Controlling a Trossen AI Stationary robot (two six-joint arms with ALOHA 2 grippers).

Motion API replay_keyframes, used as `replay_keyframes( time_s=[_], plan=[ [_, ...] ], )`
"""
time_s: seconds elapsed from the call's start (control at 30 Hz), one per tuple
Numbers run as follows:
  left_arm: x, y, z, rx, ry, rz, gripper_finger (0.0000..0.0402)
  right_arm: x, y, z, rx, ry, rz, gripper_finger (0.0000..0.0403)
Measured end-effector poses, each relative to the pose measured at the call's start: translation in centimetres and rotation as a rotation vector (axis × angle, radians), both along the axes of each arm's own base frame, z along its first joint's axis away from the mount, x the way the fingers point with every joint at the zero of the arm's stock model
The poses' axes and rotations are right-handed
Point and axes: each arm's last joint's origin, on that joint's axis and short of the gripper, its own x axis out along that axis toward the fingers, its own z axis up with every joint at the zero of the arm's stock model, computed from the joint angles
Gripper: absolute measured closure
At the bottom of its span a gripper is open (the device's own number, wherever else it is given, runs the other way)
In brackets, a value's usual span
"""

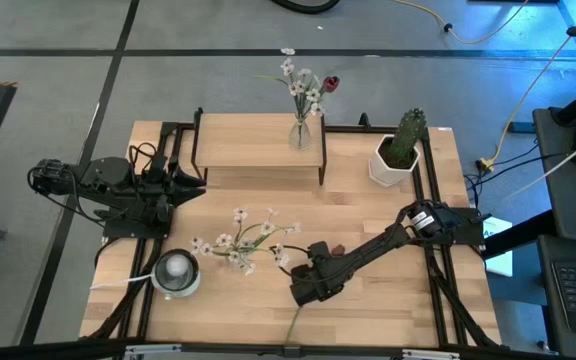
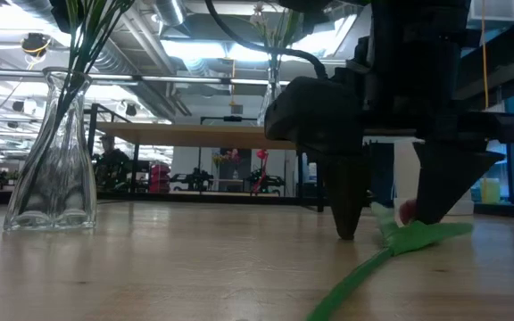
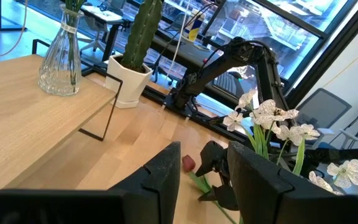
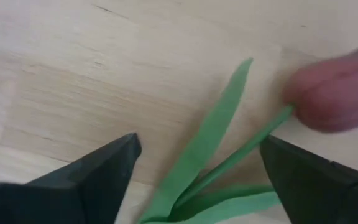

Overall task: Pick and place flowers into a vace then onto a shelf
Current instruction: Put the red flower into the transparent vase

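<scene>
A red-bud flower [image 1: 308, 300] lies flat on the table, its bud [image 4: 334, 90] toward the far side and its stem [image 2: 355, 281] running to the near edge. My right gripper [image 4: 199, 142] is open and low over it. One finger stands on each side of the stem and leaves just below the bud, and I see no touch. A glass vase [image 2: 53, 160] stands on the table's near left and holds white-blossom stems [image 1: 243, 240]. Another vase with flowers [image 1: 301, 125] stands on the shelf [image 1: 248, 140]. My left gripper [image 3: 204, 149] is mostly shut and waits at the table's left.
A green cactus in a white pot [image 1: 398, 152] stands on the far right of the table, beside the shelf. The white blossoms [image 3: 272, 118] lean from the near vase toward my right gripper [image 1: 313, 285]. Bare wood lies between the shelf and the right arm.
</scene>
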Motion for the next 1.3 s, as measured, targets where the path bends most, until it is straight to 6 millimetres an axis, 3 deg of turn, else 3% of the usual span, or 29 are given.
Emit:
replay_keyframes(
  time_s=[0.5, 1.3],
  plan=[
    [0.0, 0.0, 0.0, 0.0, 0.0, 0.0, 0.0274, 0.3, 0.13, -0.03, 0.012, -0.024, 0.021, 0.0216],
    [0.0, 0.0, 0.0, 0.0, 0.0, 0.001, 0.0274, 0.37, 0.0, -0.07, -0.042, -0.028, 0.087, 0.0393]
  ],
)
